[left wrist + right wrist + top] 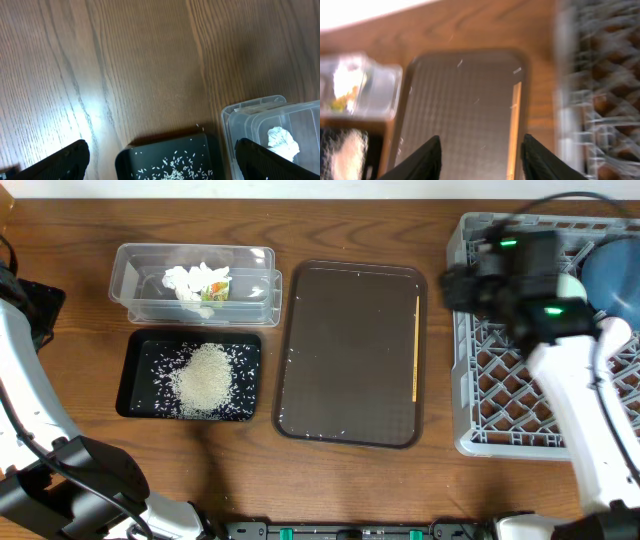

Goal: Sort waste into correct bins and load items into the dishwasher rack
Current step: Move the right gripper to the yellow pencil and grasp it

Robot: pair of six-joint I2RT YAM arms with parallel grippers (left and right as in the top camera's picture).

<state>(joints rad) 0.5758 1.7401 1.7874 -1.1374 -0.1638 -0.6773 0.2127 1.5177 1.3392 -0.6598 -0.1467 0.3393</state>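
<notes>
While the rice (207, 378) is held in the black tray (135, 385) and the tissue (197, 282) in the clear tub (140, 258) near the table's left edge, the wooden stick (415, 345) is seen along the right edge of the brown tray (340, 350), and the left gripper (161, 150) and right gripper (480, 145) are shown with jaws spread, empty.

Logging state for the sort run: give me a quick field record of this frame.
clear tub: holds tissue
black tray: holds rice
brown tray: stick along its right edge
rack: plate in far right corner
left fingers: open, empty
right fingers: open, empty
</notes>
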